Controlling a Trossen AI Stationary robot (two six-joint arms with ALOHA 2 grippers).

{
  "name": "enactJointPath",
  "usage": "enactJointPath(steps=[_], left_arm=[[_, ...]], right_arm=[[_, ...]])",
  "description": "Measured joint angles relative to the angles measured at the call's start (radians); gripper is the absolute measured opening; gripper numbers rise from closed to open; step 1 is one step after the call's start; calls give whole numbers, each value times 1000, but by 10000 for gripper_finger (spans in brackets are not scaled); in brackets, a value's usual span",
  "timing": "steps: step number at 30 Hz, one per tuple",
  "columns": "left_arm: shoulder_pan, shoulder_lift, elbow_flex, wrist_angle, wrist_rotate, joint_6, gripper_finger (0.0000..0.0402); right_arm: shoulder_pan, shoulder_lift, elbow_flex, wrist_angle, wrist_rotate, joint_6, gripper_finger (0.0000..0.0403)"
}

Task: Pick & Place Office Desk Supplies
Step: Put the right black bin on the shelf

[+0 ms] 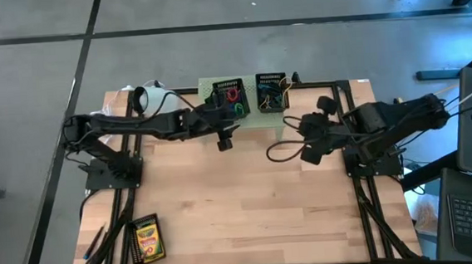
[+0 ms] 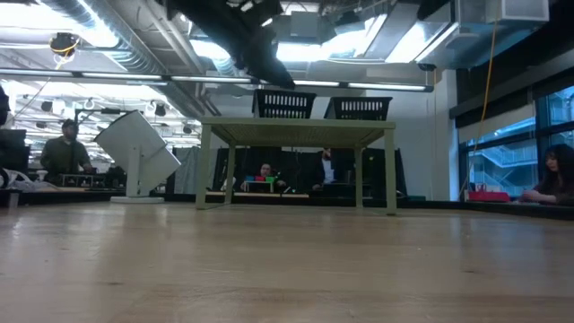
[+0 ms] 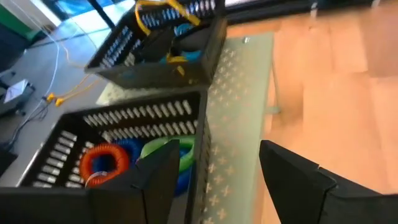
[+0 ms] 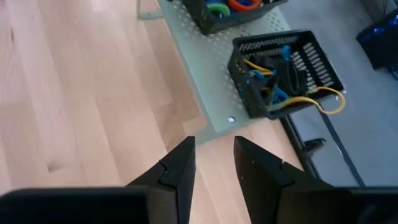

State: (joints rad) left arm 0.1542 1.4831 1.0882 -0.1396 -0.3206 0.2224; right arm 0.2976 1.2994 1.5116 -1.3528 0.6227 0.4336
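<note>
Yellow-and-green crayon box (image 1: pixel 148 239) lies at the table's near left corner, well apart from both arms. Your left gripper (image 1: pixel 225 138), half open and empty, hangs beside the left basket (image 1: pixel 230 97); swing it back slowly. The right gripper (image 4: pixel 212 163), half closed, holds nothing.

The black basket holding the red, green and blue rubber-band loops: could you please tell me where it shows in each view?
High view: black basket on the pale green perforated stand at the table's far edge, left of the second basket.
Low view: upper centre, on the stand, left one of two.
Left wrist view: lower left, loops visible inside.
Right wrist view: top edge, partly cut off.
Shared landmark: the stand.
</note>
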Motion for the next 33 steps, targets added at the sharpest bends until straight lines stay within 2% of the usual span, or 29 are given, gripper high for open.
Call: enactJointPath(steps=[7, 11, 15, 24, 33], left_arm=[[35, 24, 0, -30, -14, -3, 214], [45, 23, 0, -60, -2, -22, 198], [46, 23, 1, -67, 4, -14, 154], [45, 23, 1, -67, 7, 72, 13], [45, 23, 1, -56, 138, 241, 4]], right_arm=[[32, -54, -195, 196, 19, -15, 115], [50, -54, -273, 265, 18, -15, 115], [61, -54, -323, 331, 23, -22, 115], [66, -54, -335, 350, 51, -23, 115], [66, -54, -335, 350, 51, -23, 115]])
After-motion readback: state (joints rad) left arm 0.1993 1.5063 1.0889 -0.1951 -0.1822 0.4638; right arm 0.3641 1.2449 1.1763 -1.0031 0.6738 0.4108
